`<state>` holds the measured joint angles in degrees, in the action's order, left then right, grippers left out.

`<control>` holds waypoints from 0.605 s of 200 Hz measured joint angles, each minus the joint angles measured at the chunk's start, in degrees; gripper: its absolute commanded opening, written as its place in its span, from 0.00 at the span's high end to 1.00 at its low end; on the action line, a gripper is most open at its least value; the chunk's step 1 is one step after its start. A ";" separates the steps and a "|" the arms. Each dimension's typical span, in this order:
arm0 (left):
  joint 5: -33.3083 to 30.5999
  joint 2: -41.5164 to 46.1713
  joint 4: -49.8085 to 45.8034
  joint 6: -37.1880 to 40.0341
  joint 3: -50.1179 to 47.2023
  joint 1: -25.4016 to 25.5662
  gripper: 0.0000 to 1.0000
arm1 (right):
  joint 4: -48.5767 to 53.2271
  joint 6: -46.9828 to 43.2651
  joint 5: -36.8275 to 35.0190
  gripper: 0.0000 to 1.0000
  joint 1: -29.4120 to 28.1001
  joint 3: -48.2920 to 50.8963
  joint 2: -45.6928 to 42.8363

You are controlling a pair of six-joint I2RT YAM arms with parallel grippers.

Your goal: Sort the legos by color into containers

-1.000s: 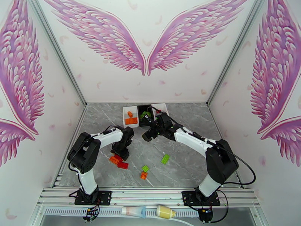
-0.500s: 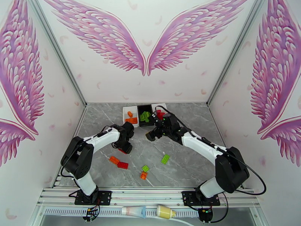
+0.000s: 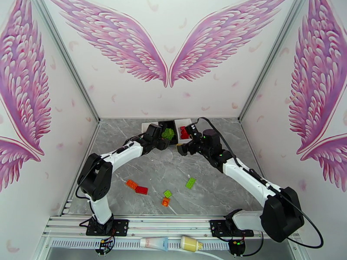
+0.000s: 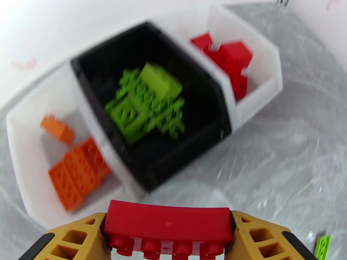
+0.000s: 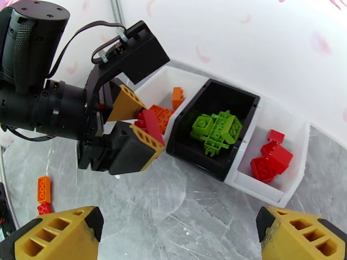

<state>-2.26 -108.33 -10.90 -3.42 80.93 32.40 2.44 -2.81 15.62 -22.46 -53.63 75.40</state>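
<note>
Now the left gripper (image 5: 138, 128), clamped on a red lego (image 4: 169, 222), has come up from the loose legos (image 3: 136, 187) on the surface to just before the containers (image 4: 260, 100). The right-end white one already holds reds, so it is the likely drop. The right gripper (image 3: 181, 149) hangs open and empty nearby.

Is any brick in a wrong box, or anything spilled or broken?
Nothing stands out. The orange bricks lie in the left white plastic box, the green bricks in the black middle box, the red bricks in the right white box. The left gripper holds a red brick; a few loose bricks wait on the grey table.
</note>
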 measured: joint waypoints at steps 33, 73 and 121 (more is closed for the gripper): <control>3.67 -6.91 5.53 -0.02 7.91 -0.17 0.39 | -0.15 1.33 -0.98 0.01 1.92 1.38 -1.27; 7.06 -18.53 7.28 -0.72 22.69 -0.20 0.39 | -0.13 2.01 -1.18 0.01 3.26 2.25 -2.32; 9.66 -32.37 3.30 -2.80 43.41 -0.20 0.39 | -0.15 2.23 -1.68 0.01 3.89 2.97 -3.56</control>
<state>7.40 -140.70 -7.60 -6.22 124.33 32.21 2.28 -0.58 13.93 -18.57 -50.65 71.83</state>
